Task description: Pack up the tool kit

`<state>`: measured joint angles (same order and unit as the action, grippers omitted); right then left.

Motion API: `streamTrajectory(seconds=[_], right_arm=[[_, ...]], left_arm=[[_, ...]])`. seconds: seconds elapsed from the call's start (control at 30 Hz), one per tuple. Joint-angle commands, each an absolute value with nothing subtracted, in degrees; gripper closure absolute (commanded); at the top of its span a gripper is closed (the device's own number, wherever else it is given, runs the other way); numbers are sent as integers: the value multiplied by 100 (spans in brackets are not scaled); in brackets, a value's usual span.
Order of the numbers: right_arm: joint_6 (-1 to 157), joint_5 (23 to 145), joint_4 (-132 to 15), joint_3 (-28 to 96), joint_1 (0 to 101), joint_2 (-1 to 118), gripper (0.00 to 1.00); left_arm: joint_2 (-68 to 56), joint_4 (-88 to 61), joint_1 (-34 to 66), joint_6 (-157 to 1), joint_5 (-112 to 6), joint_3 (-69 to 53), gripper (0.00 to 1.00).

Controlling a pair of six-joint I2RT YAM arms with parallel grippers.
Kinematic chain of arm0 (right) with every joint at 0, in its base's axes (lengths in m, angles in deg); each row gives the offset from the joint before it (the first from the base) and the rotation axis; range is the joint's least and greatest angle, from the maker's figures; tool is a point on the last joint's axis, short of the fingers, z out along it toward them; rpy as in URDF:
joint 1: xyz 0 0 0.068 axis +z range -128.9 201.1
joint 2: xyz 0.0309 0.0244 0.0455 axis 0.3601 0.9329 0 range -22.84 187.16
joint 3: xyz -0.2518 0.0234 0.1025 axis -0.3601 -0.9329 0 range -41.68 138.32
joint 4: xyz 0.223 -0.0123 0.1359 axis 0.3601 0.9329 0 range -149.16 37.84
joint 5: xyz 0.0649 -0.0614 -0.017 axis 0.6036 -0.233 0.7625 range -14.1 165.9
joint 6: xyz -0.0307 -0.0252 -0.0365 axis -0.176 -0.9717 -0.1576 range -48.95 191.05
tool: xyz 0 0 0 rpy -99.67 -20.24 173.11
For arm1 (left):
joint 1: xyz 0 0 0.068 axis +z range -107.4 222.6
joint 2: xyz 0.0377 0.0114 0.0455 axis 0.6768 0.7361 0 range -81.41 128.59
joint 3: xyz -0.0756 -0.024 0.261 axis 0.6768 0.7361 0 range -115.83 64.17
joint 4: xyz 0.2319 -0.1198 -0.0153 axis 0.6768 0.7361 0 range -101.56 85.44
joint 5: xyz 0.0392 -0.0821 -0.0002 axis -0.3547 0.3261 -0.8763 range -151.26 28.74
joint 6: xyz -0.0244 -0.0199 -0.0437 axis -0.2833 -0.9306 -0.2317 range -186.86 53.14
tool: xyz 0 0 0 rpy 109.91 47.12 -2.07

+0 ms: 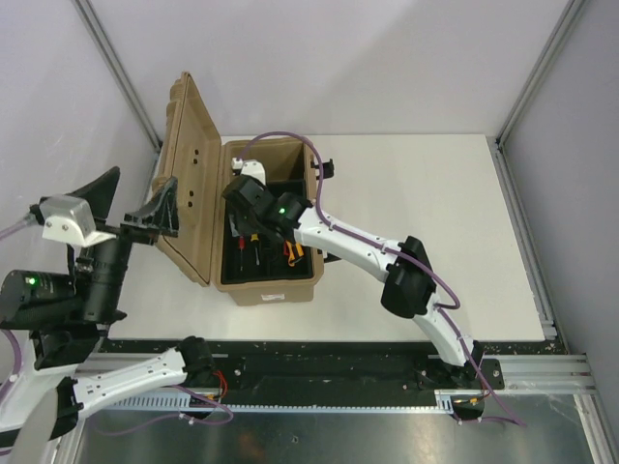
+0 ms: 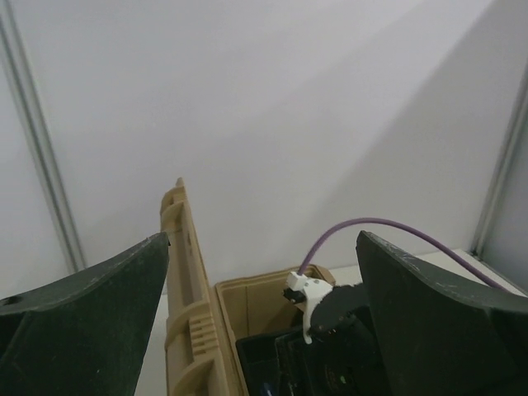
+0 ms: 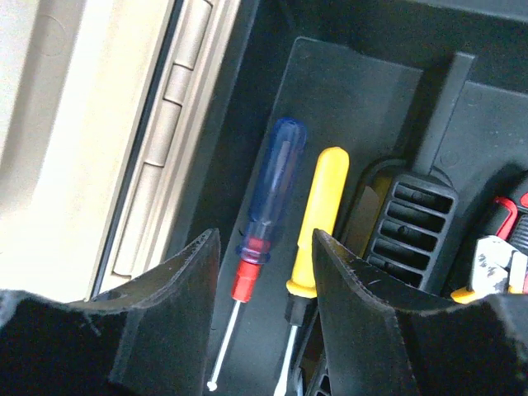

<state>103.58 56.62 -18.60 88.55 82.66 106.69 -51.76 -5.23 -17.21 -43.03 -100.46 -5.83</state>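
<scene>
From above, the tan tool case point(image 1: 271, 285) sits open on the white tabletop point(image 1: 435, 213), its lid point(image 1: 189, 164) raised leftward and the left tool point(image 1: 170, 208) beside it. Left wrist: that tool gapes, empty. Right wrist: the right tool point(image 3: 266, 247), spread and empty, hangs over a blue-handled screwdriver point(image 3: 268, 190) and a yellow-handled screwdriver point(image 3: 322, 214) in the black tray point(image 3: 363, 99).

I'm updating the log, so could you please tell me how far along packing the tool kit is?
Done: a blue screwdriver, a yellow screwdriver and pliers lie in the case. In hand: nothing; the right fingers are open and empty over the screwdrivers, and the left fingers are open by the raised lid. Left: the lid is open, so closing it probably remains.
</scene>
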Motion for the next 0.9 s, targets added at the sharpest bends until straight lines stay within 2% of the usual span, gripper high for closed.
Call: streamTrajectory(seconds=[0.0,0.07,0.2,0.43,0.67,0.87], right_arm=[[10287,5544,-2422,8756,8251,10029,47],[10221,5582,-2876,8390,8214,9711,48],[10108,5718,-3709,7487,8047,8878,46],[9941,5669,-4250,6204,7578,7664,45],[9977,5957,-4289,5279,6918,6883,44],[10044,6215,-4289,4765,6439,6545,44]], left_arm=[[-4441,-713,-1690,-4324,-11083,-1088,1],[-4107,-713,-1695,-4250,-11483,-1284,0],[-3712,-755,-1569,-4283,-11566,-1559,1],[-3091,-550,-623,-4859,-11300,-2103,0],[-1893,1175,783,-6032,-9801,-3555,1],[-1568,1701,2433,-7068,-8441,-3645,1]])
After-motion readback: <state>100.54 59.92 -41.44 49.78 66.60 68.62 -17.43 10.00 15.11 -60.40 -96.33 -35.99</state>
